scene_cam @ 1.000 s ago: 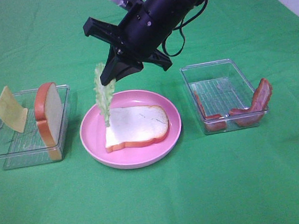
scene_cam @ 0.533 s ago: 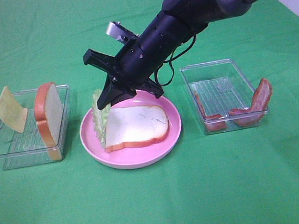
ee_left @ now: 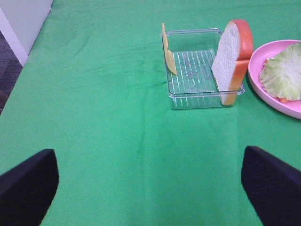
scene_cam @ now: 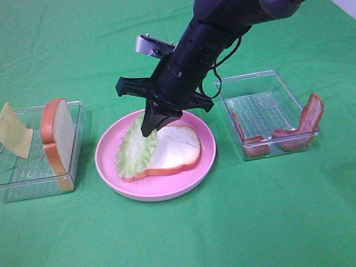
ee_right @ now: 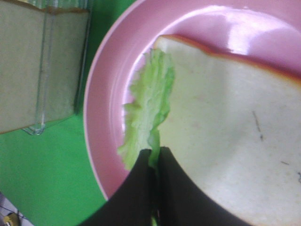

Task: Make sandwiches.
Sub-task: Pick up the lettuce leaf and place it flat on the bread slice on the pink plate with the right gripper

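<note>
A white bread slice (scene_cam: 178, 147) lies flat on the round pink plate (scene_cam: 171, 188). The pale green lettuce leaf (scene_cam: 136, 153) lies draped over the slice's left part. My right gripper (scene_cam: 151, 126) is shut on the leaf's far edge, low over the plate. In the right wrist view its fingers (ee_right: 154, 156) pinch the lettuce (ee_right: 149, 106) beside the bread (ee_right: 225, 127). The second bread slice (scene_cam: 59, 142) and the yellow cheese (scene_cam: 12, 130) stand in the left tray. Bacon strips (scene_cam: 308, 118) lean in the right tray. My left gripper (ee_left: 150, 197) is open and empty over bare cloth.
A clear tray (scene_cam: 18, 180) stands left of the plate and another clear tray (scene_cam: 260, 103) right of it, all on a green cloth. The left wrist view shows the left tray (ee_left: 195, 96), cheese (ee_left: 168, 52), bread (ee_left: 233, 56) and plate rim (ee_left: 277, 101).
My right gripper came down and to the right with the lettuce. The leaf hung upright above the plate's left side; now it lies over the bread slice's left part.
</note>
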